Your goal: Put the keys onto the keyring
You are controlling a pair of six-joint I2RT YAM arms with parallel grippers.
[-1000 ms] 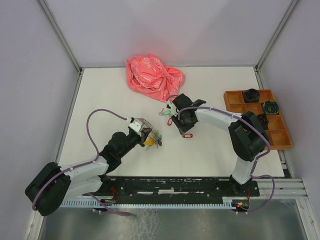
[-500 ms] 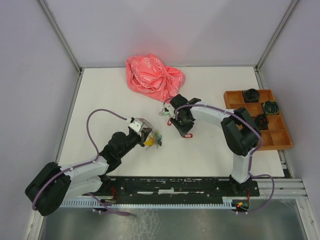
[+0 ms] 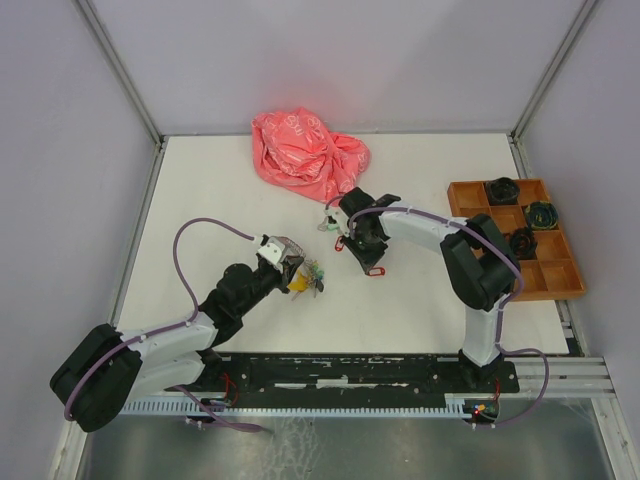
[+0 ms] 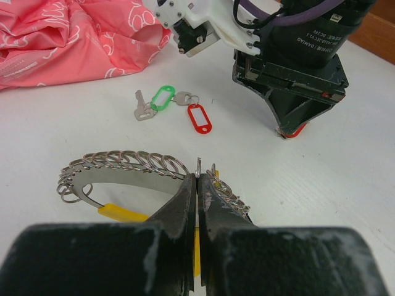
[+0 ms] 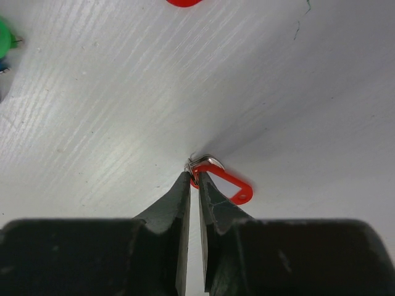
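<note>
Two grips on the tabletop [image 3: 430,300]
The left end effector [image 4: 197,179] clamps the keyring [image 4: 123,161]; the right end effector [image 5: 193,176] pinches a red-tagged key [image 5: 225,185].

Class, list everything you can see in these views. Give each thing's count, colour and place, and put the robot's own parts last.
table: one, white, under everything
plastic bag: one, pink-red, crumpled at the table's far side
tray: one, orange-brown, compartmented, at the right edge
round objects: three, two black and one dark green, in the tray's far compartments
keyring: one, silver, strung with small rings and a yellow tag, in the left pincer
green-tagged key: one, on the table near the bag
red-tagged keys: two, one beside the green one, one at the right pincer
left pincer: one, black, shut on the keyring
right pincer: one, black, closed on a red tag's ring
arms: two, white and black, purple cables
</note>
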